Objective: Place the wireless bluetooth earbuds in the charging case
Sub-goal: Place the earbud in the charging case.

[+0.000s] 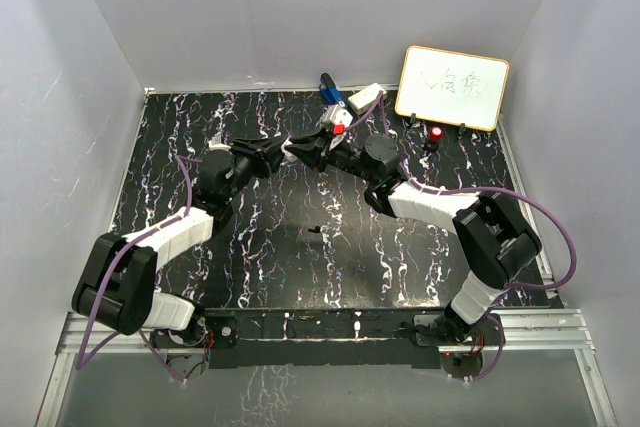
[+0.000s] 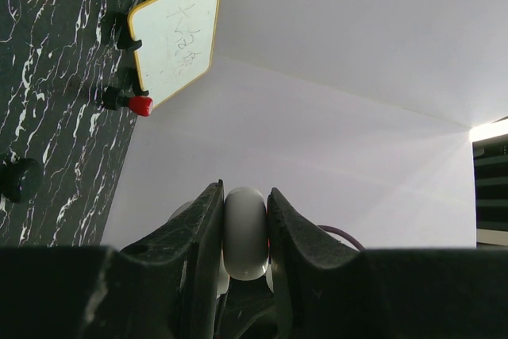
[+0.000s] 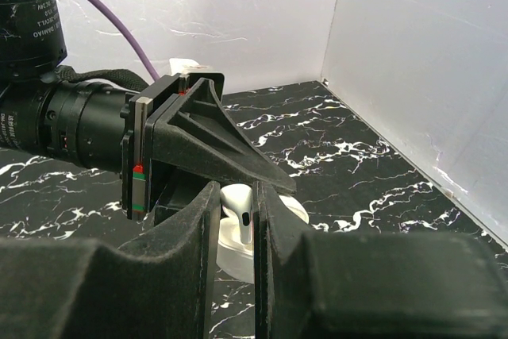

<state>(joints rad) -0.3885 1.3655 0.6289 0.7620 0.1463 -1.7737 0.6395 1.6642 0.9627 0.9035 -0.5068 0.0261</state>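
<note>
My left gripper [image 2: 244, 191] is shut on the round white charging case [image 2: 244, 236], seen edge-on between its jaws and held above the table. My right gripper [image 3: 236, 190] is shut on a white earbud [image 3: 244, 212], stem down, right over the open case [image 3: 232, 256]. The left gripper's black fingers [image 3: 214, 140] lie just behind it. In the top view both grippers meet at the table's back middle, left [image 1: 283, 151] and right [image 1: 308, 150]. A tiny dark piece [image 1: 315, 230] lies on the table in the middle; I cannot tell if it is the other earbud.
A small whiteboard [image 1: 453, 87] stands at the back right, with a red-topped button [image 1: 437, 134] in front of it. A blue object [image 1: 328, 92] and a cream box [image 1: 366, 97] sit at the back middle. A black knob [image 2: 20, 176] is on the marbled table [image 1: 250, 257].
</note>
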